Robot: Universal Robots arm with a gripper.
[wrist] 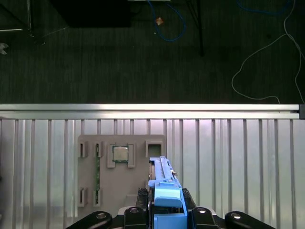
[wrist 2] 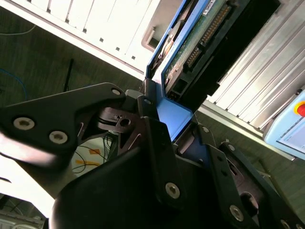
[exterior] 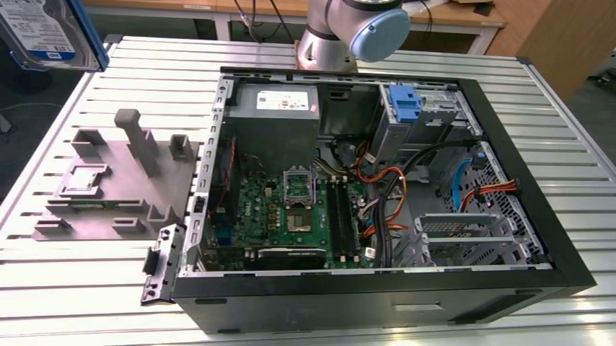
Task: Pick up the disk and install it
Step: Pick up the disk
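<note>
While your pincer [wrist 2: 177, 125] is closed tight on the blue carrier of the disk [exterior: 43, 30], with a black finger [wrist 2: 153, 125] pressed to each side of the frame, the disk hangs in the air, clear of the desk [exterior: 86, 292]. In the exterior view you find it at about ten o'clock, label facing the camera, well apart from the open computer case [exterior: 366, 303] that fills the middle of the scene. In the first wrist view you look along the disk's thin edge, and past it lies the grey holder block [wrist: 121, 191] on the slatted desk, with a square processor chip [wrist: 120, 154] seated in one of its pockets. In the exterior view that same block sits just beside the case at nine o'clock of it. Inside the case you can make out the green motherboard [exterior: 279, 209] near the centre, the grey power supply [exterior: 274, 108] at twelve o'clock of the board, and a bundle of orange cables [exterior: 385, 180] at three o'clock of it. The blue bracket [exterior: 406, 101] stands in the metal drive bay at about one o'clock within the case. The arm's base [exterior: 347, 32] rises behind the case at twelve o'clock.
</note>
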